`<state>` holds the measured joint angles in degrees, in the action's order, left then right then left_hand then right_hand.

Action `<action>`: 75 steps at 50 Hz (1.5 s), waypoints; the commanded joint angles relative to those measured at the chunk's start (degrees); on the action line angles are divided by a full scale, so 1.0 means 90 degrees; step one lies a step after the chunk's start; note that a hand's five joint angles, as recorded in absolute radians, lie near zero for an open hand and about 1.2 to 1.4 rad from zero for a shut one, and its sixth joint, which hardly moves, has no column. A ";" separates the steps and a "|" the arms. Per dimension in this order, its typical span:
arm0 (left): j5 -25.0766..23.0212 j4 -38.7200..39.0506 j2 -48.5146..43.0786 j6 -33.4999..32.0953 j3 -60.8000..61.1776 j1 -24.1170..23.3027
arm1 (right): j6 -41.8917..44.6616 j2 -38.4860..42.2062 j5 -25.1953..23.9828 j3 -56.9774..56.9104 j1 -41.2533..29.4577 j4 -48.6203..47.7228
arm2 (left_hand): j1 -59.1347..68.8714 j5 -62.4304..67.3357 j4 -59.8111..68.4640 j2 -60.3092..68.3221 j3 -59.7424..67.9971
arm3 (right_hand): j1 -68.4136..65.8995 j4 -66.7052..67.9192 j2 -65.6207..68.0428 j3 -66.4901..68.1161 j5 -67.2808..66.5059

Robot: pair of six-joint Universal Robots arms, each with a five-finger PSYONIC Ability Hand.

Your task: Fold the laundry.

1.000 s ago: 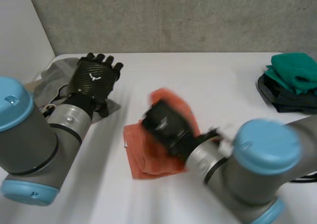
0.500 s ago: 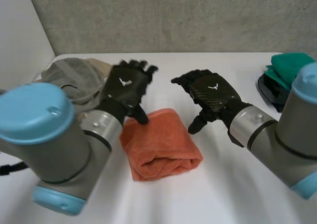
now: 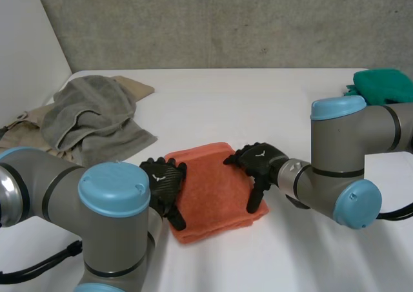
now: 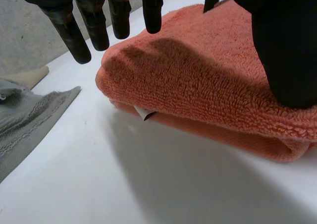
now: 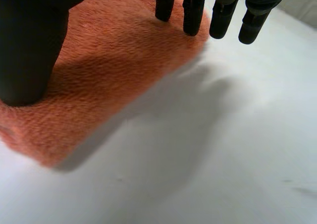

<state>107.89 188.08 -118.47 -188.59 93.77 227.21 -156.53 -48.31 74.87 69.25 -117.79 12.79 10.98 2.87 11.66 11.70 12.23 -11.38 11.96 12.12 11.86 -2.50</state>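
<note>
A folded orange towel (image 3: 213, 190) lies on the white table (image 3: 258, 104) near its middle. My left hand (image 3: 165, 183) rests open at the towel's left edge, its thumb (image 4: 287, 50) pressing down on the towel (image 4: 208, 80) and its straight fingers (image 4: 96, 21) hovering over the far corner. My right hand (image 3: 258, 165) sits open at the towel's right edge, thumb (image 5: 29, 45) on the towel (image 5: 114, 60), fingers (image 5: 223, 11) straight above the edge.
A crumpled grey towel (image 3: 97, 114) lies over a beige cloth (image 3: 132, 85) at the back left; its edge (image 4: 29, 125) shows beside my left hand. A pile of folded green and dark laundry (image 3: 381, 88) stands at the far right.
My right hand opened and moved off the towel's top to its right edge. My left hand came from the grey pile down to the towel's left edge. The towel now lies flatter.
</note>
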 commanded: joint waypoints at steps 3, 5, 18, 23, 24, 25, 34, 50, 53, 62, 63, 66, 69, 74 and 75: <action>-0.0483 -0.0008 0.0379 -0.0139 -0.0496 0.0193 | 0.0263 -0.1281 0.0235 0.0995 -0.0115 -0.1029 | -0.0029 -0.0239 -0.0105 -0.0108 -0.0168 | 0.0153 -0.0218 -0.0236 -0.0207 0.0278; -0.0911 -0.0028 0.0622 -0.0275 -0.0730 0.0417 | 0.0390 -0.1632 0.0235 0.1501 -0.0299 -0.1496 | -0.0066 -0.0276 -0.0142 -0.0146 -0.0205 | 0.0153 -0.0218 -0.0236 -0.0207 0.0278; -0.4555 -0.1159 0.1083 -0.0432 -0.2381 0.0916 | 0.0791 -0.2034 0.0245 0.3975 -0.1179 -0.3578 | -0.0104 -0.0314 -0.0180 -0.0184 -0.0243 | 0.0153 -0.0218 -0.0236 -0.0207 0.0278; -0.5288 -0.1766 0.0966 -0.0451 -0.2762 0.0926 | 0.0810 -0.1713 0.0313 0.4132 -0.1287 -0.4477 | -0.0104 -0.0314 -0.0180 -0.0183 -0.0243 | 0.0153 -0.0218 -0.0236 -0.0207 0.0278; -0.5328 -0.1786 0.0956 -0.0452 -0.2772 0.0926 | 0.0820 -0.1557 0.0333 0.4112 -0.1277 -0.4691 | -0.0104 -0.0314 -0.0180 -0.0183 -0.0243 | 0.0153 -0.0218 -0.0236 -0.0207 0.0278; -0.5328 -0.1786 0.0917 -0.0452 -0.2763 0.0917 | 0.0820 -0.1507 0.0333 0.4112 -0.1268 -0.4780 | -0.0104 -0.0314 -0.0180 -0.0183 -0.0243 | 0.0153 -0.0218 -0.0236 -0.0207 0.0278; -0.5318 -0.1786 0.0780 -0.0452 -0.2723 0.0838 | 0.0888 -0.1097 0.0323 0.3888 -0.1258 -0.5386 | -0.0104 -0.0314 -0.0180 -0.0183 -0.0243 | 0.0153 -0.0218 -0.0236 -0.0207 0.0278; -0.5328 -0.1786 0.0741 -0.0422 -0.2733 0.0887 | 0.1074 -0.0697 0.0304 0.3390 -0.1267 -0.5435 | -0.0085 -0.0295 -0.0161 -0.0165 -0.0224 | -0.0655 0.0591 0.0573 0.0602 -0.0531; -0.5328 -0.1776 0.0741 -0.0422 -0.2733 0.0887 | 0.1074 -0.0618 0.0274 0.3263 -0.1267 -0.5425 | -0.0085 -0.0295 -0.0161 -0.0165 -0.0224 | -0.2279 0.2214 0.2196 0.2225 -0.2155; -0.5328 -0.1776 0.0760 -0.0422 -0.2762 0.0926 | 0.0947 -0.0637 0.0323 0.2854 -0.1238 -0.5455 | -0.0067 -0.0276 -0.0142 -0.0146 -0.0205 | -0.7624 0.7560 0.7542 0.7571 -0.7500; -0.5328 -0.1776 0.0761 -0.0422 -0.2762 0.0926 | 0.0947 -0.0657 0.0342 0.2756 -0.1238 -0.5445 | -0.0067 -0.0276 -0.0142 -0.0146 -0.0205 | -0.7624 0.7560 0.7542 0.7571 -0.7500; -0.5328 -0.1776 0.0761 -0.0442 -0.2801 0.0946 | 0.0947 -0.0706 0.0391 0.2463 -0.1102 -0.5386 | -0.0067 -0.0276 -0.0142 -0.0146 -0.0205 | -0.7624 0.7560 0.7542 0.7571 -0.7500; -0.5328 -0.1776 0.0800 -0.0452 -0.2831 0.1033 | 0.0957 -0.0745 0.0401 0.2296 -0.0897 -0.5367 | -0.0067 -0.0276 -0.0142 -0.0146 -0.0205 | -0.7624 0.7560 0.7542 0.7571 -0.7500; -0.5318 -0.1766 0.0868 -0.0393 -0.2957 0.1336 | 0.0966 -0.0911 0.0294 0.1789 -0.0361 -0.5289 | -0.0067 -0.0276 -0.0142 -0.0146 -0.0205 | -0.7624 0.7560 0.7542 0.7571 -0.7500; -0.5318 -0.1766 0.0878 -0.0393 -0.2977 0.1356 | 0.0967 -0.0931 0.0265 0.1730 -0.0311 -0.5260 | -0.0067 -0.0276 -0.0142 -0.0146 -0.0205 | -0.7624 0.7560 0.7542 0.7571 -0.7500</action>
<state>59.95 172.13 -111.08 -192.51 68.10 237.26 -148.00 -55.42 78.27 88.67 -124.85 -35.37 10.98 2.66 11.66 11.69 12.23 -55.89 68.00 64.06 65.09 -50.97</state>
